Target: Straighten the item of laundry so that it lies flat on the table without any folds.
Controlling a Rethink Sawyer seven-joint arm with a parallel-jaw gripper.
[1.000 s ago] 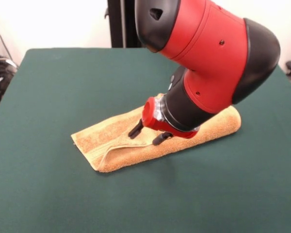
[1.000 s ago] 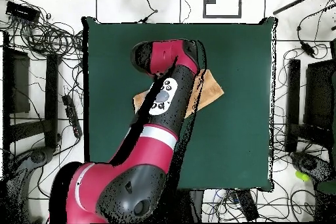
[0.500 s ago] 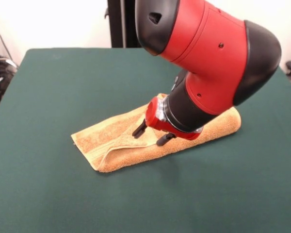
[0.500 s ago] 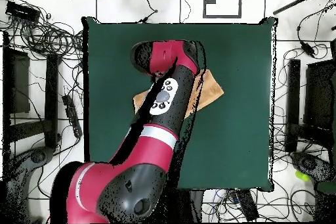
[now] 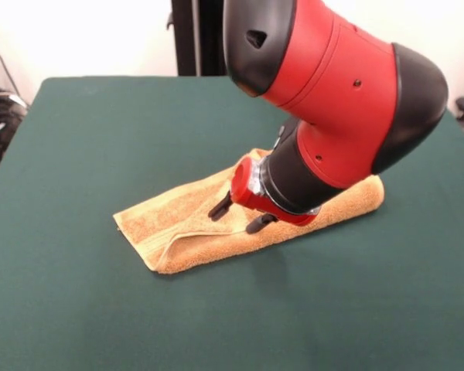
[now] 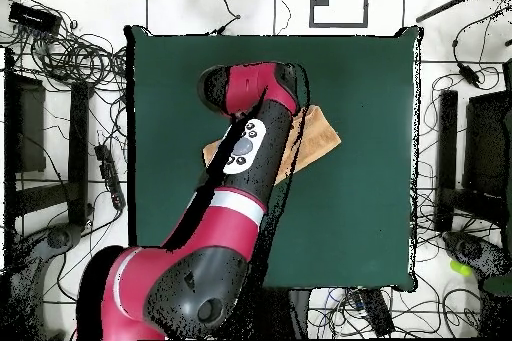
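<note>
- One big dark green table (image 5: 77, 309) fills almost all of my front view, and in my overhead view I see it as a green rectangle (image 6: 370, 207) with cables and stands on the floor around it.
- Next in size is the red and black arm (image 5: 332, 85). It comes down from above and leans over the middle of the table; in the overhead view (image 6: 245, 157) it covers much of the cloth.
- Then the orange-tan towel (image 5: 178, 224). It lies near the centre of the table, diagonal, and it is folded double along its length. At the end nearer the front camera I see the upper layer rolled over the lower one, with a paler band beside that fold. In the overhead view only its two ends (image 6: 318, 137) show past the arm.
- Last, the gripper (image 5: 238, 216). Its two black fingers (image 5: 220, 206) stand apart, spread and holding nothing. The tips are at the towel's upper surface, near the long folded edge; I cannot tell if they press on it.
</note>
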